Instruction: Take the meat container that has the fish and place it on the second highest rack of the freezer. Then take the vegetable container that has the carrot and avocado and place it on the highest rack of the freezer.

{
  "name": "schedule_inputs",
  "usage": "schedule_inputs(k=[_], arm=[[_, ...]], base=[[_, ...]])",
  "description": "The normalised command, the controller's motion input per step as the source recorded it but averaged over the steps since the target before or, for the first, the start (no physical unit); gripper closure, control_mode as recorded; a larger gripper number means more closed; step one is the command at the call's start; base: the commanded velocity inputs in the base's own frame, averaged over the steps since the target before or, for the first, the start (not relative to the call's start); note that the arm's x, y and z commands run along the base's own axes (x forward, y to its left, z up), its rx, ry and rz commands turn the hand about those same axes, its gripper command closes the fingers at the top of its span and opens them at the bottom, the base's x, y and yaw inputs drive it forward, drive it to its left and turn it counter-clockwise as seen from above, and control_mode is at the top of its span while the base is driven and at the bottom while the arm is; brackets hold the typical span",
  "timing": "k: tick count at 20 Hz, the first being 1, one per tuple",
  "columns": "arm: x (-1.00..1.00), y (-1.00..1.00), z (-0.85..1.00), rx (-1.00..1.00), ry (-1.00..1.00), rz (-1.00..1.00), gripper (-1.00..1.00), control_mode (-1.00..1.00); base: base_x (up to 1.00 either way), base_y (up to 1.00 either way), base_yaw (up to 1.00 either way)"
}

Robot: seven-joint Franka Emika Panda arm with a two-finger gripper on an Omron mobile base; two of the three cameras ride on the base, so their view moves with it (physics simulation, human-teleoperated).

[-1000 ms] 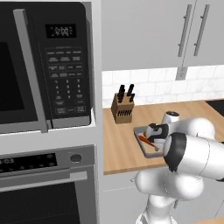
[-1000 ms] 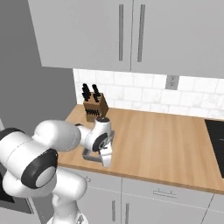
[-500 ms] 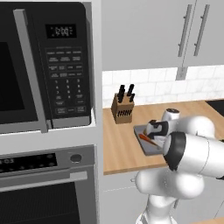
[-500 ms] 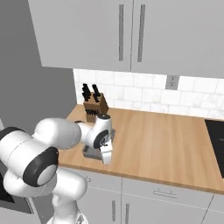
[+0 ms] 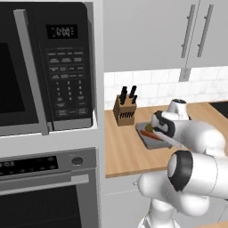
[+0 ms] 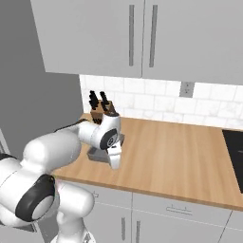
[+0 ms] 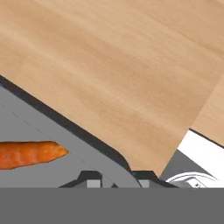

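A wooden surface runs under grey cabinets and a tiled wall. Above it the vegetable container hangs from the pincer, whose tips straddle its rim, apparently closed on it. The carrot lies just inside; a knife block stands beyond. The second step seems underway; carrying it level comes next.

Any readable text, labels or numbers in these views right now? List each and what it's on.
Microwave display: pale digits, too blurred to read.
Microwave keypad: rows of button labels, too small to read.
Oven control panel: faint markings, unreadable.
Knife block, vegetable container, cabinets: no text.
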Motion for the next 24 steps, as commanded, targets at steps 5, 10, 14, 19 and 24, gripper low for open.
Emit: schedule_inputs(k=[5,10,14,19,24], arm=[[-0.69,-0.07,0.83,0.00,-0.23,0.00,1.00,-1.00],[-0.95,-0.20,1.00,0.02,-0.31,0.05,1.00,-1.00],[-1.00,-0.05,1.00,0.00,-0.21,0.13,1.00,-1.00],[-1.00,0.00,1.00,0.00,-0.08,0.15,1.00,-1.00],[-0.84,0.00,1.00,0.02,0.00,0.11,1.00,-1.00]], base=[[0.00,0.00,0.00],[0.00,0.00,0.00],[0.00,0.00,0.00],[0.00,0.00,0.00],[0.00,0.00,0.00]])
